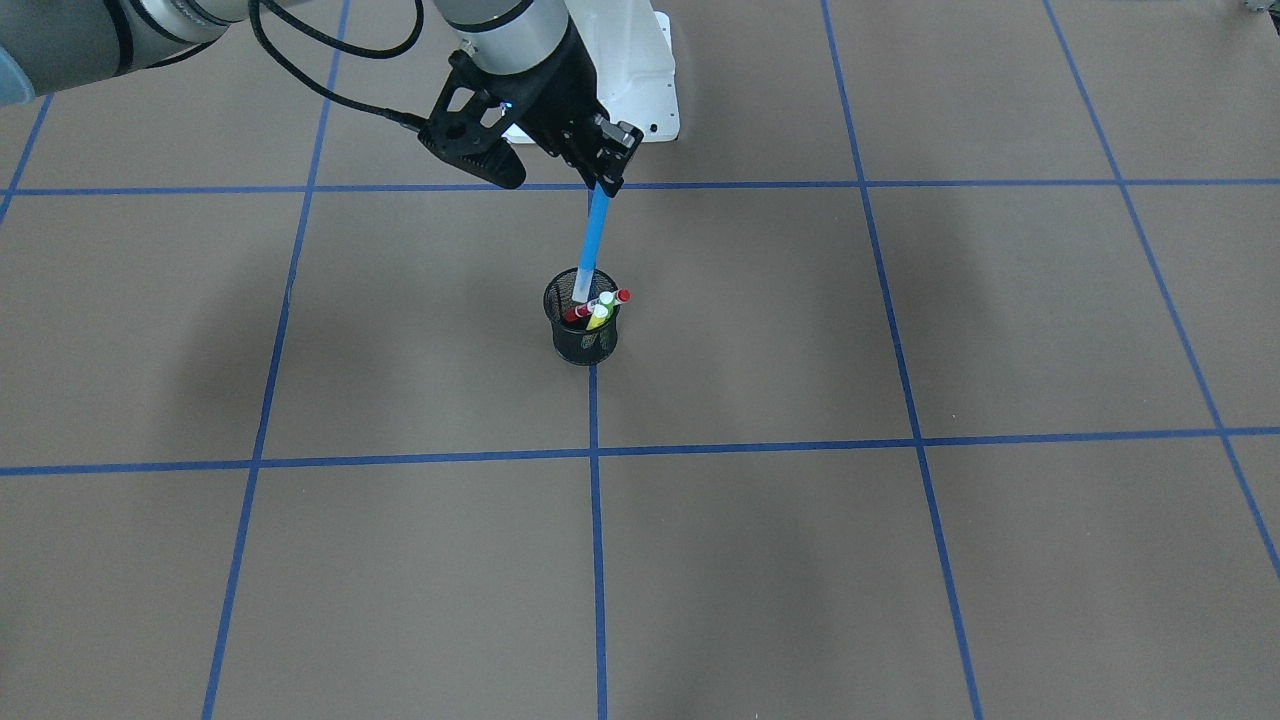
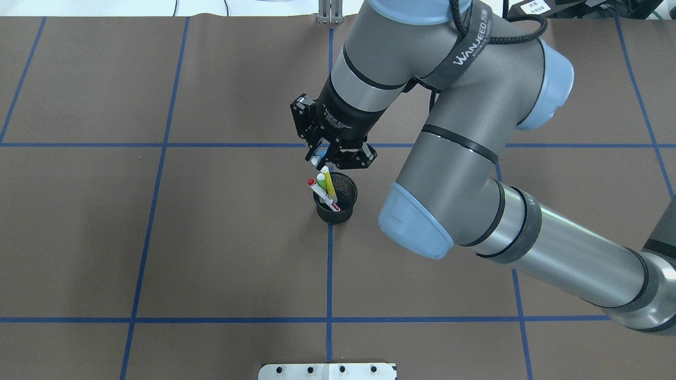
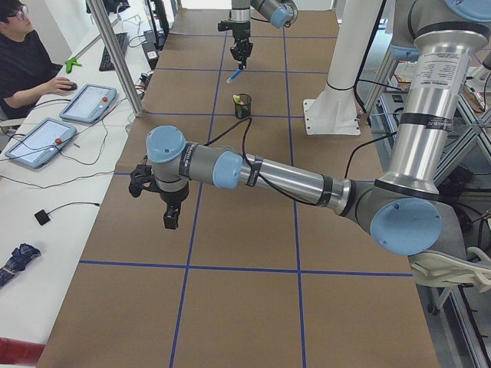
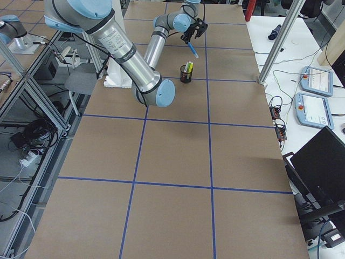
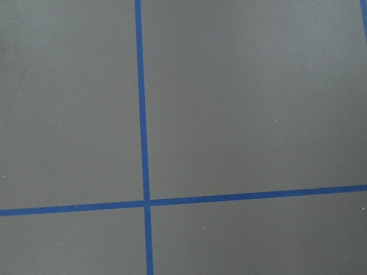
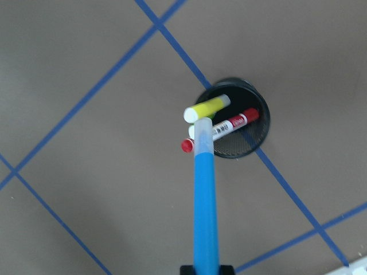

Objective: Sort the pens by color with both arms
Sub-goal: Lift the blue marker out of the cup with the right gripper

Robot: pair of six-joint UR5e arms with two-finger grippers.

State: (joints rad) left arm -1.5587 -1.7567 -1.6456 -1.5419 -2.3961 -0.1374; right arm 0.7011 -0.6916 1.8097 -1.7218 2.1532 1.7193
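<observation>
Tabletop (image 1: 800, 560): three pens (image 1: 600, 309) in cup (image 1: 584, 343), one blue pen (image 1: 595, 238) in right hand (image 1: 607, 184).

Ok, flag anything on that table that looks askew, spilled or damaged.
Nothing stands out. The black mesh cup stands upright with the red pen, yellow pen and green pen leaning inside. The blue pen hangs tilted from the right hand, clear above the cup, which fits a pick. No spill or damage shows.
</observation>
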